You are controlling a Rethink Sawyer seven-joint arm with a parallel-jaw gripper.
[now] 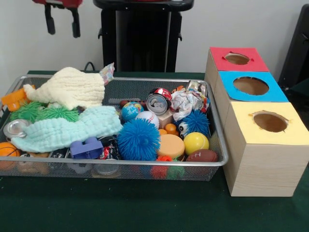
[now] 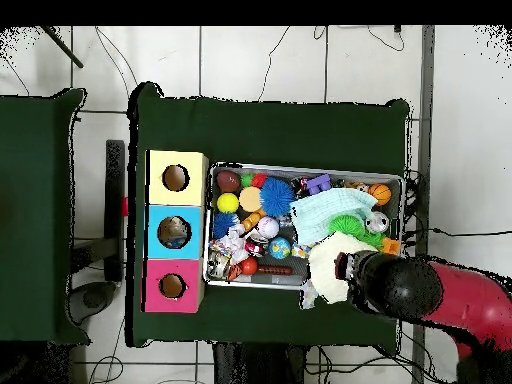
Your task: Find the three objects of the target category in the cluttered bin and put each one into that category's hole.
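Observation:
The cluttered bin (image 1: 218, 126) is a wide wire-mesh tray on the green table; it also shows in the overhead view (image 2: 305, 167). It holds several balls: a large blue spiky ball (image 1: 138, 140), a yellow ball (image 1: 195, 142), a baseball (image 1: 147, 118), a globe ball (image 1: 130, 110) and a small football (image 1: 202, 155). A cream cloth (image 1: 67, 87) and a pale green cloth (image 1: 63, 128) cover its left half. My gripper (image 1: 63, 23) hangs open and empty high above the bin's far left corner. In the overhead view the arm's head (image 2: 400, 285) hides it.
Three wooden boxes stand right of the bin, each with a round hole: red (image 1: 237, 58), blue (image 1: 251, 85), yellow (image 1: 270, 122). The bin also holds a drink can (image 1: 157, 103), crumpled paper (image 1: 186, 101), green spiky balls (image 1: 43, 112) and a purple block (image 1: 86, 147).

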